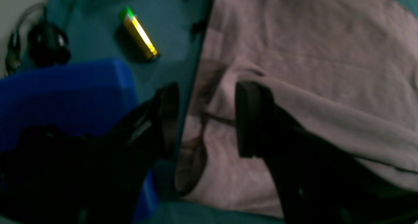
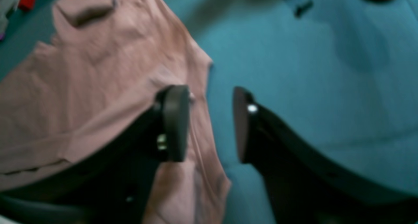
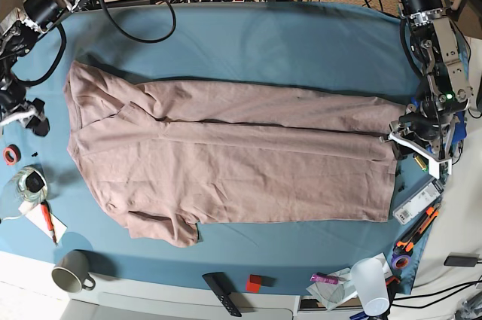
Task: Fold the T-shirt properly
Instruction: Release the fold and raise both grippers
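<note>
We see the T-shirt [image 3: 233, 158] lying across the middle of the teal table cloth [image 3: 301, 41] in the base view, its upper side folded inward along a long crease, collar end toward the frame's left. At the frame's right edge the left gripper [image 1: 207, 119] sits at the shirt's hem, its jaws apart with no fabric on either finger [image 1: 248, 119]. In its own wrist view the right gripper [image 2: 210, 124] stands wide, gripping nothing, straddling the shirt's edge over the cloth.
</note>
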`<control>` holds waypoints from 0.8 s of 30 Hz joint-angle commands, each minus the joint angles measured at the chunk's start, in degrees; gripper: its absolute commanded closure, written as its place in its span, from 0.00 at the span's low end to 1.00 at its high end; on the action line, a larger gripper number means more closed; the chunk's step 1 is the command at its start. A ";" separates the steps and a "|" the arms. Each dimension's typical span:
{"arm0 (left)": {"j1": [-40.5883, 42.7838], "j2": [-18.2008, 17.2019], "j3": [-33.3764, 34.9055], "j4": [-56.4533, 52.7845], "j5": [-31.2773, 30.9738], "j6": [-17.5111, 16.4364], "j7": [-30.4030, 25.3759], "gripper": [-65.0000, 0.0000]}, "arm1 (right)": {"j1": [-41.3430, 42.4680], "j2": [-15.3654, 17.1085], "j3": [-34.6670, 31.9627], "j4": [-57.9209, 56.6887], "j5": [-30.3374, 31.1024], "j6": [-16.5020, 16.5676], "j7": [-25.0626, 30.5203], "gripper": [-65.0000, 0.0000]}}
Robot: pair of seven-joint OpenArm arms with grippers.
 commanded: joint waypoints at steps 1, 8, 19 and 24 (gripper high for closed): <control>-0.50 -0.79 -0.22 2.08 -0.35 -0.02 -0.72 0.56 | -0.13 1.60 -0.04 1.01 1.14 -0.02 0.94 0.58; 6.01 -0.81 -0.22 7.65 0.46 -0.02 0.39 0.56 | -5.18 1.22 -2.67 1.01 1.75 -1.53 -2.19 0.57; 19.67 -0.92 -0.22 22.88 6.95 3.23 -0.31 0.56 | -11.08 0.02 -2.49 1.01 5.05 -2.16 -5.35 0.57; 23.10 -0.92 -0.22 25.29 8.22 3.21 -2.64 0.56 | -13.35 -0.02 -2.56 1.01 4.98 -2.16 0.70 0.57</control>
